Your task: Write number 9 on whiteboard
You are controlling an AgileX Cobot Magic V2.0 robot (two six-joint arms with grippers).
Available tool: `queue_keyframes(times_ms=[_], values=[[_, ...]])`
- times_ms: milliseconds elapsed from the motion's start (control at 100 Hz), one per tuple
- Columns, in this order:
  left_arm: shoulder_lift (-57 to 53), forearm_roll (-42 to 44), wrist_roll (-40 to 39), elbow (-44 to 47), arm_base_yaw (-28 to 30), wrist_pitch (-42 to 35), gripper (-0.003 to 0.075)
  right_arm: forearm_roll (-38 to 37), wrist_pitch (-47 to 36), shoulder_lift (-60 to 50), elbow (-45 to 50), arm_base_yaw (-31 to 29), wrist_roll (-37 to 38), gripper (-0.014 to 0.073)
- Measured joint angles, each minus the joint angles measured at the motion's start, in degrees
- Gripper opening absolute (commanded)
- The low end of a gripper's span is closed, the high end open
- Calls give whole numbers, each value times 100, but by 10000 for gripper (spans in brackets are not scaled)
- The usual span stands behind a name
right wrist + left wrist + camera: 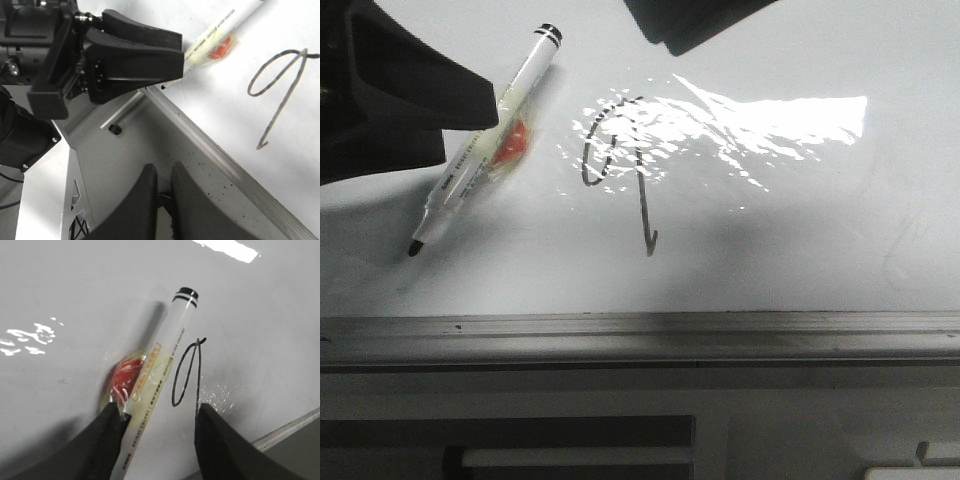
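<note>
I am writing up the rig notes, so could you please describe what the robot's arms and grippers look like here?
The left gripper has two broad, matte black fingers with curved, tapering outer edges. In the right wrist view its body is a blocky black housing with small screws, carried on a round black arm link beside a pale metal frame. The right gripper has the same black curved fingers.

whiteboard (800, 250) lies flat, grey rail (640, 335) on near edge; marker (485, 140) rests on it beside drawn 9 (620, 165)
</note>
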Motion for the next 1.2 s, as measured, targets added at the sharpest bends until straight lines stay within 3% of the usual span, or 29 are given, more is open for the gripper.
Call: queue_keyframes(times_ms=[110, 310, 580, 870, 1200], values=[[-145, 179, 11, 0, 0, 12, 261, -39, -12, 0, 0, 0, 15, -34], [-659, 739, 11, 10, 0, 50, -21, -199, -283, -172, 82, 0, 15, -34], [-1722, 1485, 33, 98, 0, 501, -20, -533, -1568, -1234, 1039, 0, 15, -33], [-3351, 1758, 53, 1068, 0, 630, -20, -898, -2901, -3258, 2736, 0, 15, -32], [-4705, 1767, 53, 1903, 0, 737, -20, -909, -3082, -4920, 4003, 0, 5, -32]])
